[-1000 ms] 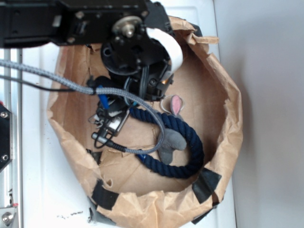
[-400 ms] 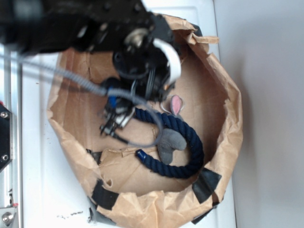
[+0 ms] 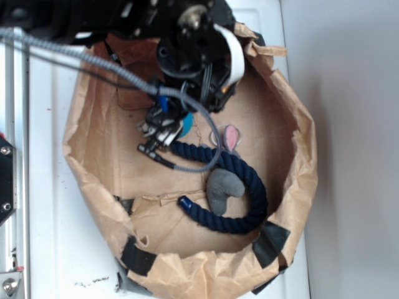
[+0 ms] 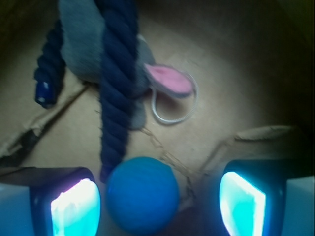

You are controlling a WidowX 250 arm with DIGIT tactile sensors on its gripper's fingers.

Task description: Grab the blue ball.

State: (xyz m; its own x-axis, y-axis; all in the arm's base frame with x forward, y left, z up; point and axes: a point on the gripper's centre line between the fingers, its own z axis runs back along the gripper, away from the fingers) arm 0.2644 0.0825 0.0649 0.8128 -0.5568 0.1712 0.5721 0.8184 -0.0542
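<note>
Between my claw's (image 4: 157,199) spread fingers (image 4: 74,206) sits the blue ball (image 4: 142,194), nearer the left one (navy rope (image 4: 118,83) just beyond). I've swung up the bag (image 3: 299,180) since a second ago; closing seems next.

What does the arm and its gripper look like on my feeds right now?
The arm is black, with round bolted joints. A grey braided cable runs along it, and a white strip curves beside the wrist. The gripper has two dark-framed fingers whose pads glow pale turquoise in the wrist view.
</note>
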